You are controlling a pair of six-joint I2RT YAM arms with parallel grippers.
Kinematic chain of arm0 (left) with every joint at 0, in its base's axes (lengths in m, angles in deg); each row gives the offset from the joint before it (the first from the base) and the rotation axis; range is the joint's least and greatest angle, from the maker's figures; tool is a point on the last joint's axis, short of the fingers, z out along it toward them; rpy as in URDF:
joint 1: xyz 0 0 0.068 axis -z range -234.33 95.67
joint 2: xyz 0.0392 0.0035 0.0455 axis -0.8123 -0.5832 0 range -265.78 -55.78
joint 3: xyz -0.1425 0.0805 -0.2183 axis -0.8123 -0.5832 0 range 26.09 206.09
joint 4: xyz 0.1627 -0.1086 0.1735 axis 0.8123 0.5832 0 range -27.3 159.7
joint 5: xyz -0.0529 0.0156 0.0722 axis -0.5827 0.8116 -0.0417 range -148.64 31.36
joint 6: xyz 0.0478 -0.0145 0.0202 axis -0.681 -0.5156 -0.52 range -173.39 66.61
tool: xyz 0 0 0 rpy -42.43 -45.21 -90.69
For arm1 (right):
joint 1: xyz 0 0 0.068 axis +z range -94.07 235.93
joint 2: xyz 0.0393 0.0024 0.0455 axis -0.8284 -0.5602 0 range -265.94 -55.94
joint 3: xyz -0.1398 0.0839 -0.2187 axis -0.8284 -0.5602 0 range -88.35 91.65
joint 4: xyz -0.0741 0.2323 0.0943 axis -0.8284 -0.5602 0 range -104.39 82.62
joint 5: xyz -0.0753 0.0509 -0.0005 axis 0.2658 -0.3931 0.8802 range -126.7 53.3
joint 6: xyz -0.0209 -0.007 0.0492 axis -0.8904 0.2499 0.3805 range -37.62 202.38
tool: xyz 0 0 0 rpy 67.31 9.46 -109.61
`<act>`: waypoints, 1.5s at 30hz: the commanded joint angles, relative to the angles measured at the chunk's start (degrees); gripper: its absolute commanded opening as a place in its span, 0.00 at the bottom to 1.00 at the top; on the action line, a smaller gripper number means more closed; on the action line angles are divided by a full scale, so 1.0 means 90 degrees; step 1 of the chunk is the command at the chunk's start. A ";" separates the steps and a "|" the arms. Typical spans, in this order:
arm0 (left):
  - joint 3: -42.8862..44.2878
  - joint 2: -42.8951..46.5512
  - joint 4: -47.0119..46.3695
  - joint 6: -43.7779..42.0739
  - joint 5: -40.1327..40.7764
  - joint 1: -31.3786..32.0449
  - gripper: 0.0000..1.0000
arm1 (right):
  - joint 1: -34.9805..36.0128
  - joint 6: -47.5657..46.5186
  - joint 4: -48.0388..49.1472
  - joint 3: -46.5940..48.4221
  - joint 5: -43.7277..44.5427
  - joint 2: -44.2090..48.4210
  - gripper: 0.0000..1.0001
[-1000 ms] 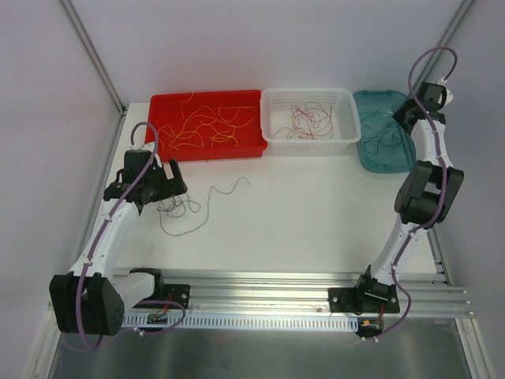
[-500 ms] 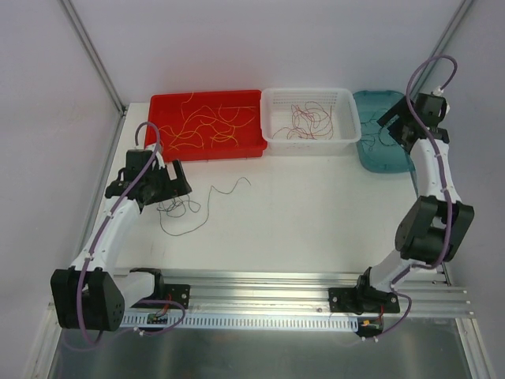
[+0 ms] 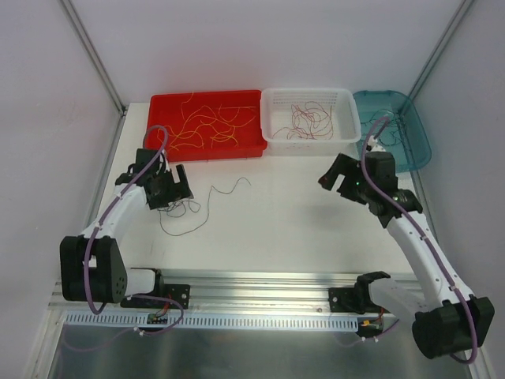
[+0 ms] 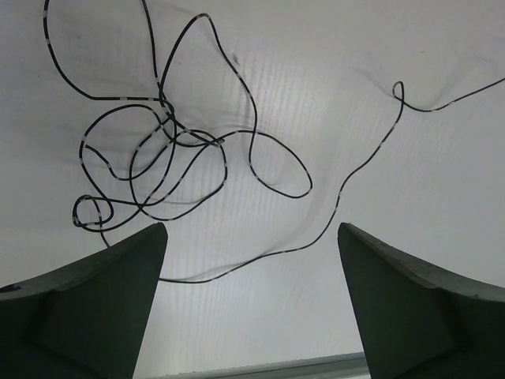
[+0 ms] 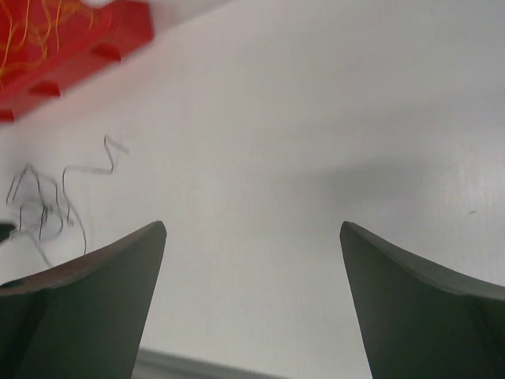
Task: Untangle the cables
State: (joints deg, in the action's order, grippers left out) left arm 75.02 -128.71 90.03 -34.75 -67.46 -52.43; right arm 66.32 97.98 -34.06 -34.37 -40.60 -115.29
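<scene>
A loose tangle of thin black cables (image 3: 183, 209) lies on the white table at the left, with one strand trailing right. In the left wrist view the knot (image 4: 170, 150) sits ahead of the fingers, and a strand runs across between them. My left gripper (image 3: 178, 189) (image 4: 252, 229) hangs open right over the tangle, holding nothing. My right gripper (image 3: 335, 175) (image 5: 252, 227) is open and empty above bare table at centre right, well away from the tangle (image 5: 39, 205).
At the back stand a red bin (image 3: 162, 110) with yellow cables (image 3: 205, 126), a white basket (image 3: 308, 91) with dark red cables (image 3: 308, 120), and a teal bin (image 3: 418, 146) with black cables (image 3: 392, 133). An aluminium rail (image 3: 260, 284) runs along the near edge.
The right arm swung from over the teal bin across to the table's centre right, and its gripper opened. The left gripper shifted slightly toward the tangle.
</scene>
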 commanded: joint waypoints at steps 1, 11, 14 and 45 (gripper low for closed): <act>0.0188 -0.0314 0.0010 0.0205 0.0335 0.0034 0.90 | 0.0845 -0.0112 -0.0045 -0.0545 -0.0075 0.0598 0.97; 0.0238 -0.1710 0.0010 0.0975 0.0110 0.1506 0.79 | 0.2741 0.0347 0.0103 -0.1300 0.0775 0.1194 0.97; 0.0160 -0.2013 -0.0214 0.1571 0.0276 0.2480 0.78 | 0.2839 0.0386 0.0103 -0.1368 0.0805 0.1418 0.97; 0.1557 -0.1039 -0.0137 0.3057 0.1935 0.4899 0.84 | 0.3180 0.0123 0.0023 -0.1769 0.0864 0.2143 0.92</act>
State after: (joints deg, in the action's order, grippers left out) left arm 92.96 -144.62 85.33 -8.22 -56.68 -5.16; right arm 92.95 99.25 -39.90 -49.61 -26.74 -92.56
